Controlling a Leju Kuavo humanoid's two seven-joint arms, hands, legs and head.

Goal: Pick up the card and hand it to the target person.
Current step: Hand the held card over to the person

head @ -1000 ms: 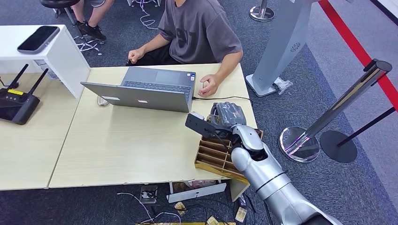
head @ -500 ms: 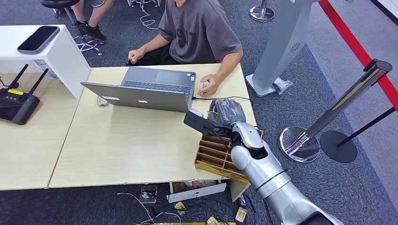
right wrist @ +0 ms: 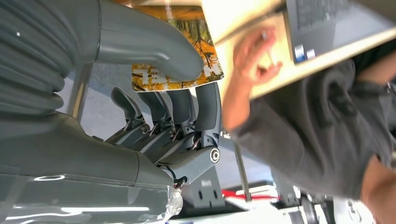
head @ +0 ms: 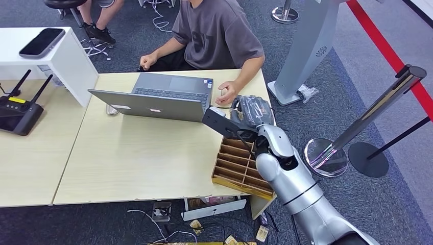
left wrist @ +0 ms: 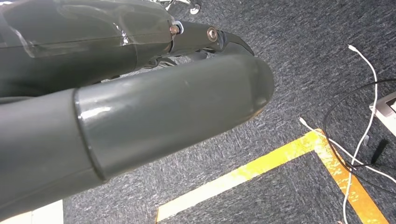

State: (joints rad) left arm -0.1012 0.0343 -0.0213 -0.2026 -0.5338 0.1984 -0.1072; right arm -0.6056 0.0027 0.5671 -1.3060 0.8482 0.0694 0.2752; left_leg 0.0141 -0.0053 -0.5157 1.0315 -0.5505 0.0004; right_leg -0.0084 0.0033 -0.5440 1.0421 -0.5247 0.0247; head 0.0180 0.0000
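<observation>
The robot's right hand (head: 250, 113) is raised above the far end of the slotted wooden card rack (head: 240, 166), just short of the seated person's hand (head: 227, 93) resting on the pale wooden tabletop (head: 138, 153). In the right wrist view the thick grey thumb (right wrist: 154, 44) presses an orange-and-yellow printed card (right wrist: 180, 70) against the darker fingers (right wrist: 208, 109), so this hand grips the card by a pinch at one edge. That hold leaves much of the card jutting clear of the hand, which is probably why it is gripped so: the free part gives the person something to take.

The card is off the rack and in the air beside the person's hand, which sits next to the open grey laptop (head: 163, 97); by the look of it the pick-up is done and the hand-over is the step in progress. The person in the grey T-shirt (head: 217, 35) sits directly beyond the rack, within easy reach of the card.

The left hand (left wrist: 140, 93) hangs over dark carpet marked with yellow tape (left wrist: 275, 161); I cannot tell whether its fingers are apart or curled.
</observation>
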